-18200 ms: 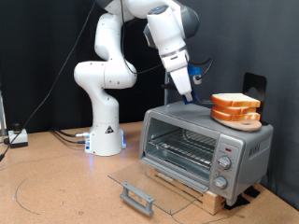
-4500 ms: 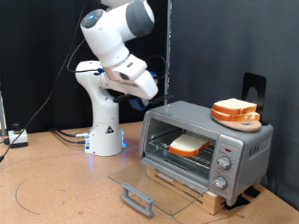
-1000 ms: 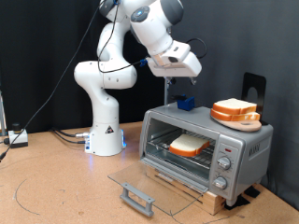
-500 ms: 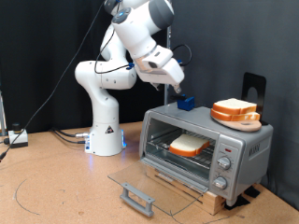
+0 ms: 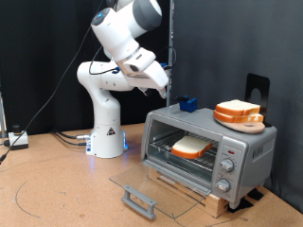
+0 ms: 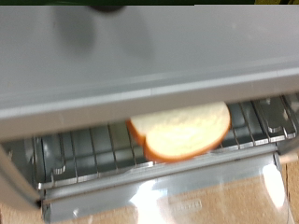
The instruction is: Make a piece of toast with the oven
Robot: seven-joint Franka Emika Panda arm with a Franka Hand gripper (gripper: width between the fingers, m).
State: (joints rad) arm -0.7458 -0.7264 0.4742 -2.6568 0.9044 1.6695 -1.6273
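The piece of toast (image 5: pixel 192 147) lies flat on the wire rack inside the oven (image 5: pixel 248 148), which stands at the exterior view's right with its glass door (image 5: pixel 156 183) folded down open. The wrist view shows the toast (image 6: pixel 182 131) on the rack (image 6: pixel 75 151) under the oven's grey top (image 6: pixel 149 56). My gripper (image 5: pixel 164 85) hangs in the air above and to the left of the oven's top corner, touching nothing and holding nothing. Its fingers do not show in the wrist view.
A pile of similar slices (image 5: pixel 238 113) sits on a pinkish-tan plate on the oven's top. A small blue object (image 5: pixel 187 104) stands on the top's back edge. The door's grey bar handle (image 5: pixel 139 200) juts out over the brown table. The arm's white base (image 5: pixel 107 142) is at the back left.
My arm has swung from above the oven's back edge to the exterior view's left. The toast has moved from the pile to the oven's rack; the open door has not moved.
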